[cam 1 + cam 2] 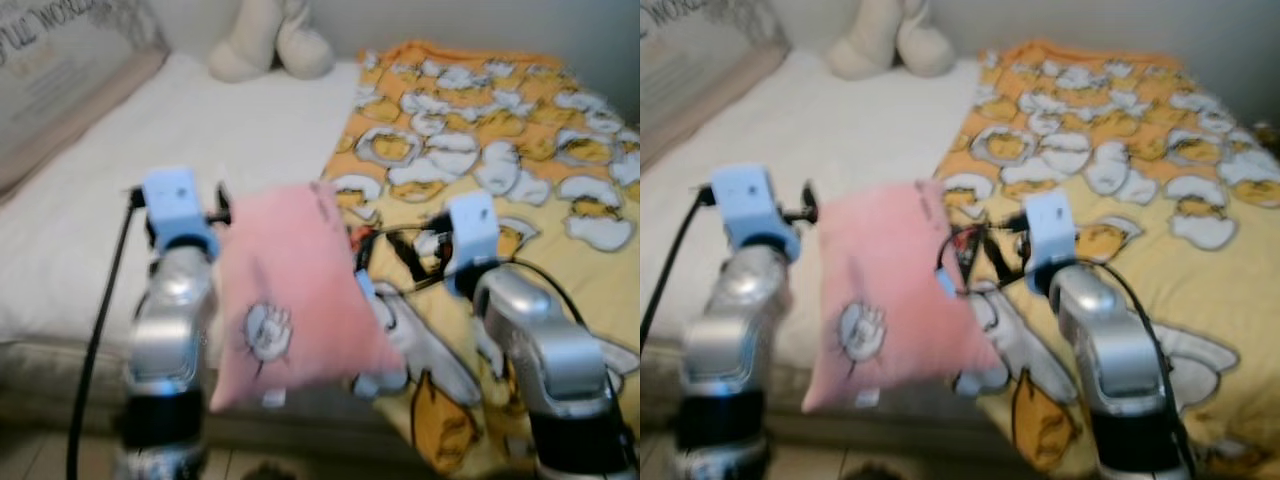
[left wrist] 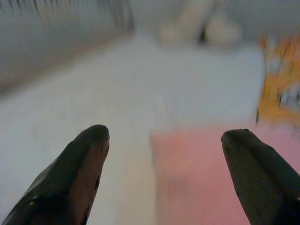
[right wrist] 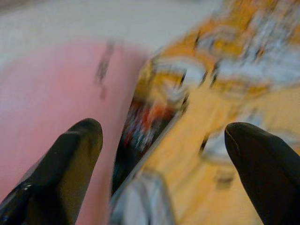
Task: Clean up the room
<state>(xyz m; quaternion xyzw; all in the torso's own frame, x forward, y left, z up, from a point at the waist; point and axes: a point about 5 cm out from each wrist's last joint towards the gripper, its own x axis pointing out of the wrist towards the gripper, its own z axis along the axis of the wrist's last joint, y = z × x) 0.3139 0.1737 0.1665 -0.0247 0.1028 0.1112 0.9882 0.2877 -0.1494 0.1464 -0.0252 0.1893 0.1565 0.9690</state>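
The pink pillow (image 1: 290, 290) lies at the bed's (image 1: 200, 150) near edge, six o'clock from the plush toy (image 1: 270, 40). Both end effectors, left (image 2: 164, 173) and right (image 3: 164, 173), stand apart beside it; a one-sided squeeze could tip it floorward.

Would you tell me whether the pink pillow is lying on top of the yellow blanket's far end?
No, the pink pillow sits at the bed's near edge, between both arms, beside the yellow blanket.

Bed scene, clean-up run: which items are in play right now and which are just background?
In play:
pink pillow, between the two arms
left tool, open
right tool, open

Background:
yellow blanket
white sheet
cream plush toy
dark item beside the pillow, too blurred to identify
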